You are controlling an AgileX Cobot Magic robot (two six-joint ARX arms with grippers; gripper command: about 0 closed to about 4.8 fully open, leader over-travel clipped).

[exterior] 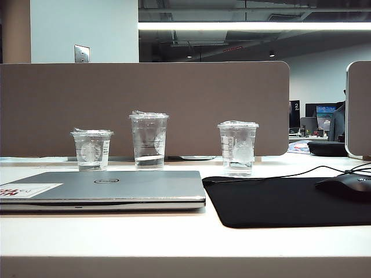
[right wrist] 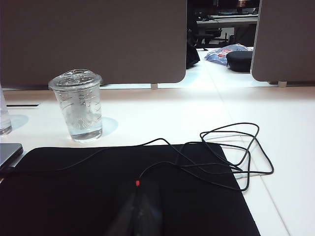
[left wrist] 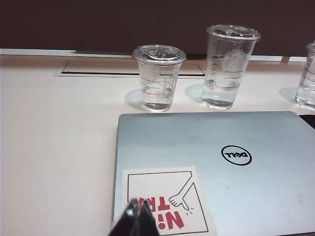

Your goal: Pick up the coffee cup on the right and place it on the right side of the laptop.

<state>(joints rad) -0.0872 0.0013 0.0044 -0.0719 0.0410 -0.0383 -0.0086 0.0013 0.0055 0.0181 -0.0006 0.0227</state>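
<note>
The coffee cup (exterior: 237, 147) stands upright on the white table behind the black mat, to the right of the laptop (exterior: 104, 188). It is clear, lidded, with a little water in it, and also shows in the right wrist view (right wrist: 77, 105). The silver Dell laptop (left wrist: 221, 167) lies closed with its white-and-red sticker toward me. My left gripper (left wrist: 139, 209) is shut and empty, held up in front of the laptop. My right gripper (right wrist: 136, 200) is shut and empty in front of the black mat, well short of the cup. Neither gripper shows in the exterior view.
A short clear cup (exterior: 91, 149) and a tall clear cup (exterior: 149, 141) stand behind the laptop. A black mat (exterior: 278, 202) lies right of the laptop with a black mouse (exterior: 348, 185) on it and a looped cable (right wrist: 236, 147). A grey divider panel (exterior: 145, 107) backs the table.
</note>
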